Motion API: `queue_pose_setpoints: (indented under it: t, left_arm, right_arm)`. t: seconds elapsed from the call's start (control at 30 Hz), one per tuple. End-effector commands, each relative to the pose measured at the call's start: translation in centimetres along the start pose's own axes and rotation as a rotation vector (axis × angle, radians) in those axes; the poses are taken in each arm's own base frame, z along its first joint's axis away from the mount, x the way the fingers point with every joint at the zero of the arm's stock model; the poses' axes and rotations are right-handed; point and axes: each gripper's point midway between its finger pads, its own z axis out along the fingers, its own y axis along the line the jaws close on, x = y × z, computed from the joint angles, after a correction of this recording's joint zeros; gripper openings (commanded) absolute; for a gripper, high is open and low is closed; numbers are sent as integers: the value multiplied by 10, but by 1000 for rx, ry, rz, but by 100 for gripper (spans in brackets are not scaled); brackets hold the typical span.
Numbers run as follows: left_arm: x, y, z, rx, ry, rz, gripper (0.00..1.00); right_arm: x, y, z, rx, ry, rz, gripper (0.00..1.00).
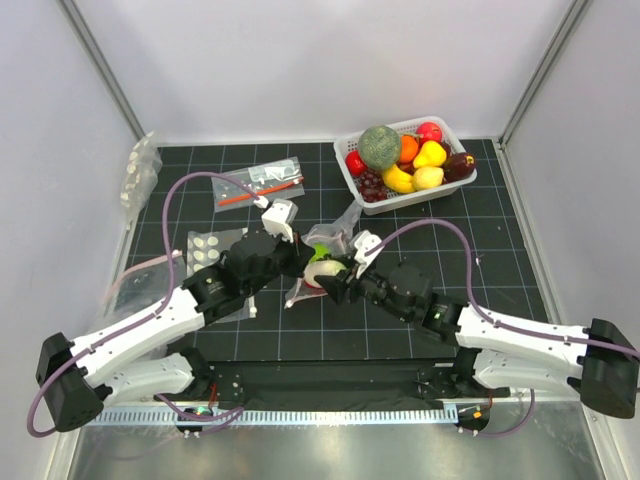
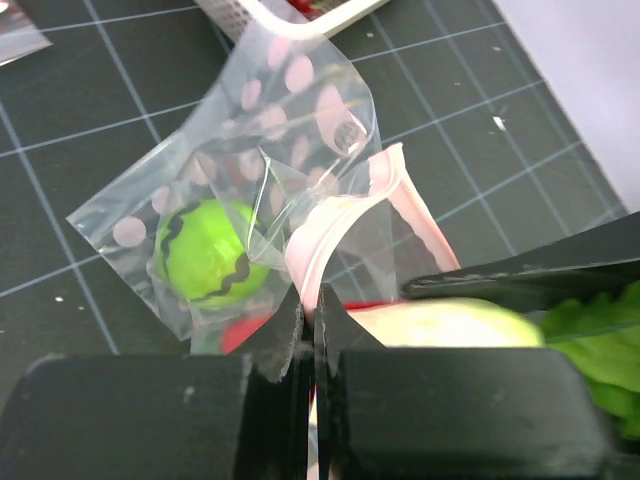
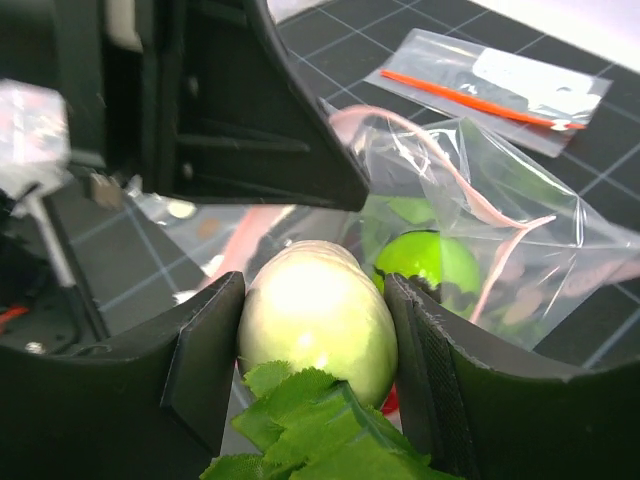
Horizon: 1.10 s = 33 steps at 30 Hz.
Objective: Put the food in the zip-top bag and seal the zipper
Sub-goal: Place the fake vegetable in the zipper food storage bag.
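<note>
The zip-top bag [image 2: 300, 120] hangs crumpled above mid-table, clear with pale dots, its mouth held up. My left gripper [image 2: 312, 300] is shut on the pink zipper [image 2: 325, 235] at the mouth edge. A green round fruit [image 2: 205, 250] sits inside the bag, and a red piece [image 2: 245, 330] shows below it. My right gripper [image 3: 315, 290] is shut on a whitish piece [image 3: 315, 320] with green leaves, right at the bag's mouth [image 3: 470, 190]. In the top view the two grippers meet over the bag [image 1: 340, 228].
A white basket [image 1: 415, 200] of toy fruit stands at the back right. A clear bag with an orange-red stick [image 1: 258, 187] lies back left. Another dotted bag [image 1: 210, 248] lies under the left arm, and more bags [image 1: 140, 175] rest by the left wall.
</note>
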Motion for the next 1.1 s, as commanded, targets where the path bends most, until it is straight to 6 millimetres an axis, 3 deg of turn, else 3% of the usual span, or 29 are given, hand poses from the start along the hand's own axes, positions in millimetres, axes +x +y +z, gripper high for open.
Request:
queue_pose_setpoints:
  t: [0.0,0.27,0.67,0.73,0.77,0.8,0.83,0.87,0.93,0.97,1.07]
  left_arm:
    - [-29,-24,-13,97,-57,-54,0]
    - [-24,-36,-15,143,-3,-76,0]
    - [-22,-48,-21,212,25,-90,0]
    - [-23,-47,-22,203,19,-89,0]
    - [-22,-45,-21,198,19,-84,0]
    - [-22,-44,-20,189,19,-82,0]
    - [-23,-42,-20,181,15,-81,0]
    - [-21,-41,-19,173,19,-74,0]
    - [-22,-38,-17,154,16,-69,0]
    - [-22,-34,-16,135,14,-63,0]
    - [-21,-25,-13,89,14,-47,0]
  right_arm:
    - [-31,-23,-1,169,-147,-116,1]
    - [-33,-47,-6,319,-209,-196,1]
    - [-3,-56,24,373,-249,-326,5]
    - [-2,-58,24,393,-252,-286,20]
    - [9,-58,26,383,-184,-297,35]
    - [11,-52,29,347,-147,-291,66]
    - [-9,-45,32,326,-162,-243,74]
    - [5,-43,32,306,-79,-257,78]
    - [4,-33,30,248,-84,-235,81]
    - [-6,-30,25,230,-123,-204,81]
    - [-13,-27,14,209,-139,-162,82]
